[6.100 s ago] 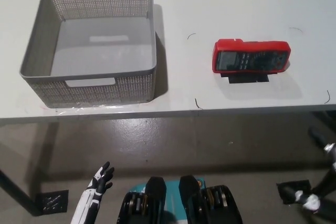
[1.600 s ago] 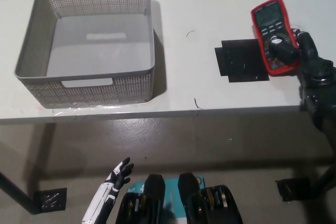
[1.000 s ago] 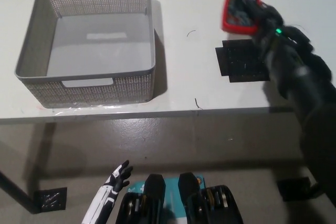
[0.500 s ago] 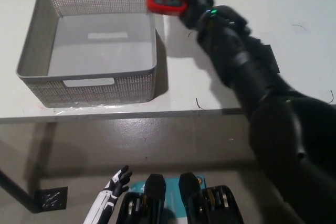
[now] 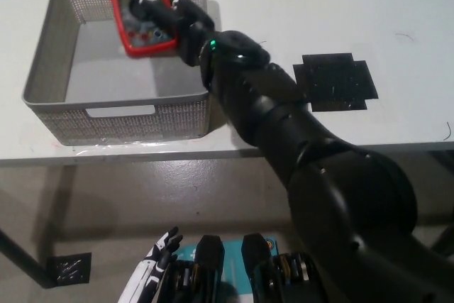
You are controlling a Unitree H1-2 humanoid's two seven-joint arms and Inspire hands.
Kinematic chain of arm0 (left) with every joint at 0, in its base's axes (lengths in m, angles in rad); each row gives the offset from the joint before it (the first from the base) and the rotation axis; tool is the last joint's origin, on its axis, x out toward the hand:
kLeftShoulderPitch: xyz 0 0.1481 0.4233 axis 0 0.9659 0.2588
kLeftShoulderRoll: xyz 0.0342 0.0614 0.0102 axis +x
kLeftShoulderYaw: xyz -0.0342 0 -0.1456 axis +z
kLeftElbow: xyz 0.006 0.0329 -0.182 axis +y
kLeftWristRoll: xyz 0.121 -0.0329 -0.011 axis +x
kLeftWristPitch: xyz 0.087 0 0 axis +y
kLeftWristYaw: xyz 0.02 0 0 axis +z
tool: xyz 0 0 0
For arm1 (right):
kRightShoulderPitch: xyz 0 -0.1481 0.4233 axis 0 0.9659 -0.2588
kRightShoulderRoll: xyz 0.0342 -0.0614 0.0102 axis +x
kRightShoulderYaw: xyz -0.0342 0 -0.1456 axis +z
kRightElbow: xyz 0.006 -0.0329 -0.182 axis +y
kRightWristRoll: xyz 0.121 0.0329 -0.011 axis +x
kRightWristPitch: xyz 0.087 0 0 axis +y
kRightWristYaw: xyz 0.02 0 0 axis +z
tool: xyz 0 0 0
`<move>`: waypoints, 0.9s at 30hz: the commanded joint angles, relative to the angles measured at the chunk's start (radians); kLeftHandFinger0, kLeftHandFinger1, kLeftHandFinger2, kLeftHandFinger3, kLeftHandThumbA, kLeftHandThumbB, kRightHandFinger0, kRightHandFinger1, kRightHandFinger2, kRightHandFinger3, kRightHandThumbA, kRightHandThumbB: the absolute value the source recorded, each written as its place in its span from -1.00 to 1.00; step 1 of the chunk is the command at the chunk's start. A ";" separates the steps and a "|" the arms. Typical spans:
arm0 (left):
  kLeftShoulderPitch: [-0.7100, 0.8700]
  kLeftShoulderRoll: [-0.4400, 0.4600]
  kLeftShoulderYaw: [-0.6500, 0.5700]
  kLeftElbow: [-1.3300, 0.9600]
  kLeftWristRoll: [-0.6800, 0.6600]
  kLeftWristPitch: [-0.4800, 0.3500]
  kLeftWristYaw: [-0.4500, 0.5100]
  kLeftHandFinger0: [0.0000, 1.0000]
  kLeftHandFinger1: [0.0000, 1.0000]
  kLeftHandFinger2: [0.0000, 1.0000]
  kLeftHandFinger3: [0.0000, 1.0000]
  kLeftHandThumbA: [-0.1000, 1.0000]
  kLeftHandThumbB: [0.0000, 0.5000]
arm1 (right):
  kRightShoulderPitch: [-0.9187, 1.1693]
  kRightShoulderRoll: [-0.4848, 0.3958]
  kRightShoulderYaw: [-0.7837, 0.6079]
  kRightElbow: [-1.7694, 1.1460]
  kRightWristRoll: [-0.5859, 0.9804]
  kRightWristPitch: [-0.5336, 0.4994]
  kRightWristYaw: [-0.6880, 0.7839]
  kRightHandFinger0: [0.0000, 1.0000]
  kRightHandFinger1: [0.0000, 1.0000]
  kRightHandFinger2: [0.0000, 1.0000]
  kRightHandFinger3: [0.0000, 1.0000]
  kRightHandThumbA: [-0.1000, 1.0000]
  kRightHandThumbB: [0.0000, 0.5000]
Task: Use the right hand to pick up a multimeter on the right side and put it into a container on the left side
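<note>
Head view shows the black right hand point(image 5: 167, 15) clasping the red handheld multimeter point(image 5: 136, 6) above the grey perforated plastic basket point(image 5: 113, 115) at upper left, white left hand point(image 5: 159, 250) idle with fingers spread at bottom; released tilted, it could strike the rim

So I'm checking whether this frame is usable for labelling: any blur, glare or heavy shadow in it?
Head view: the red multimeter in the black right hand is slightly soft, its labels unreadable; a pale glare patch lies on the grey perforated basket floor; soft shadow right of the basket.
</note>
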 commanded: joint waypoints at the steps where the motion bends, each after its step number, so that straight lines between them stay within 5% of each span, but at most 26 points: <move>1: -0.004 0.000 -0.010 -0.017 -0.003 -0.044 -0.007 1.00 1.00 1.00 1.00 1.00 0.71 | -0.088 0.005 0.090 -0.023 -0.075 -0.078 0.015 -1.00 -0.30 0.52 0.33 -1.00 -0.10; 3: -0.013 0.002 -0.013 -0.020 0.004 -0.044 -0.007 1.00 1.00 1.00 1.00 1.00 0.73 | -0.087 0.005 0.158 -0.017 -0.117 -0.084 -0.016 -1.00 -0.29 0.60 0.34 -1.00 -0.09; 5: -0.018 0.007 -0.015 -0.023 0.000 -0.037 -0.013 1.00 1.00 1.00 1.00 1.00 0.78 | -0.089 0.005 0.195 -0.013 -0.134 -0.077 -0.053 -1.00 -0.34 0.39 0.29 -1.00 -0.04; 8: -0.021 0.010 -0.020 -0.034 0.002 -0.027 -0.018 1.00 1.00 1.00 1.00 1.00 0.80 | -0.088 0.001 0.225 -0.016 -0.143 -0.075 -0.081 -0.84 -0.19 0.31 0.25 -0.43 0.04; 10: -0.021 0.016 -0.024 -0.047 0.003 -0.011 -0.024 1.00 1.00 1.00 1.00 1.00 0.82 | -0.084 -0.006 0.258 -0.025 -0.165 -0.087 -0.077 -0.03 0.55 1.00 1.00 -0.10 0.36; 11: -0.022 0.016 -0.026 -0.053 -0.005 -0.006 -0.029 1.00 1.00 1.00 1.00 1.00 0.78 | -0.084 -0.013 0.262 -0.030 -0.155 -0.088 -0.026 0.52 1.00 1.00 1.00 0.11 0.40; 12: -0.023 0.017 -0.027 -0.055 -0.008 -0.003 -0.031 1.00 1.00 1.00 1.00 1.00 0.75 | -0.084 -0.017 0.265 -0.033 -0.149 -0.088 -0.007 0.98 1.00 1.00 1.00 0.25 0.77; 13: -0.025 0.018 -0.029 -0.053 -0.003 -0.009 -0.029 1.00 1.00 1.00 1.00 1.00 0.73 | -0.086 -0.023 0.272 -0.036 -0.147 -0.076 0.028 1.00 1.00 1.00 1.00 0.34 0.58; 15: -0.026 0.019 -0.034 -0.059 0.006 -0.002 -0.028 1.00 1.00 1.00 1.00 1.00 0.70 | -0.085 -0.035 0.294 -0.043 -0.161 -0.077 0.069 1.00 1.00 1.00 1.00 0.58 0.79; 19: -0.025 0.020 -0.042 -0.055 0.011 -0.005 -0.026 1.00 1.00 1.00 1.00 1.00 0.72 | -0.075 -0.055 0.310 -0.054 -0.160 -0.091 0.123 1.00 1.00 1.00 1.00 0.68 0.97; 27: -0.033 0.023 -0.049 -0.053 0.003 -0.008 -0.040 1.00 1.00 1.00 1.00 1.00 0.75 | -0.064 -0.074 0.326 -0.062 -0.170 -0.110 0.133 1.00 1.00 1.00 1.00 0.81 1.00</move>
